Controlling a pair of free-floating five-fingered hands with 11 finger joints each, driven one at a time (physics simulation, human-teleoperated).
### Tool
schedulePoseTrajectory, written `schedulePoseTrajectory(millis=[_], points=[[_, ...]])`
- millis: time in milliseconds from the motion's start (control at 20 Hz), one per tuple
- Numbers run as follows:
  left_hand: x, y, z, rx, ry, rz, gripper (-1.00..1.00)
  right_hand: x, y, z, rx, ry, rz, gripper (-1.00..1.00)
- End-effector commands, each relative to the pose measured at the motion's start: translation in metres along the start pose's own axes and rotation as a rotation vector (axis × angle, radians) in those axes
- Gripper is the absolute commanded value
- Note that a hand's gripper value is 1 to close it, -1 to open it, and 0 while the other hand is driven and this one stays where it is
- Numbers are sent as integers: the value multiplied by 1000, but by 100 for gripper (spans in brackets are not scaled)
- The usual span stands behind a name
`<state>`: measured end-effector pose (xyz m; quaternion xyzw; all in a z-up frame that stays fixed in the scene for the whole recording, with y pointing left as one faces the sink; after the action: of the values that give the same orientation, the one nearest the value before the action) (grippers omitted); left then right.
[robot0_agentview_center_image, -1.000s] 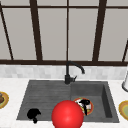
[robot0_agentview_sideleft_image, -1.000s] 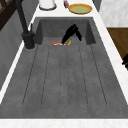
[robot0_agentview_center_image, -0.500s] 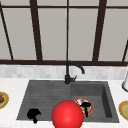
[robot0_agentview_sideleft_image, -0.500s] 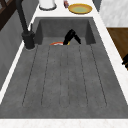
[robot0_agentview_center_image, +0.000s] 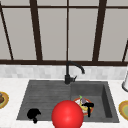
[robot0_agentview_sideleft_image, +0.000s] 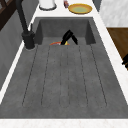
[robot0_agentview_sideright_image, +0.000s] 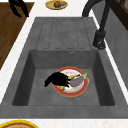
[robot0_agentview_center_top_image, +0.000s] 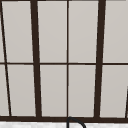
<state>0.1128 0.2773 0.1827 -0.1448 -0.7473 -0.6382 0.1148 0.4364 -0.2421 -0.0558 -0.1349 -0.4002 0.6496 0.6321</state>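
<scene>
Right hand over plate

Black faucet, red ball, yellow plate, white jar on the counter.

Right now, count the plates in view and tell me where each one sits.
3. A red-rimmed plate lies in the sink basin under the right hand. A yellow plate with food sits on the left counter, and another yellow plate on the right counter. None appears hidden.
</scene>
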Motion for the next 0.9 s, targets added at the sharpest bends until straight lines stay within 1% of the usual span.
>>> schedulePoseTrajectory(millis=[0,50,100,150,300,400,500,600,700,750,850], points=[[0,0,0,0,0,0,0,-11,19,-18,22,32,-37,-100],[0,0,0,0,0,0,0,-12,21,-19,4,25,-48,-100],[0,0,0,0,0,0,0,-14,23,-21,-23,51,-49,-100],[0,0,0,0,0,0,0,-17,22,-20,-34,54,-56,-100],[0,0,0,0,0,0,0,-22,22,-15,-34,31,-89,-100],[0,0,0,0,0,0,0,-19,20,-12,-18,14,-115,-100],[0,0,0,0,0,0,0,-19,18,-9,-6,20,-123,-100],[0,0,0,0,0,0,0,-24,13,-3,-42,8,-132,-100],[0,0,0,0,0,0,0,-24,5,9,-89,-13,-119,-100],[0,0,0,0,0,0,0,-19,5,17,-105,-29,-95,-100],[0,0,0,0,0,0,0,-15,7,28,-109,-16,-84,-100]])
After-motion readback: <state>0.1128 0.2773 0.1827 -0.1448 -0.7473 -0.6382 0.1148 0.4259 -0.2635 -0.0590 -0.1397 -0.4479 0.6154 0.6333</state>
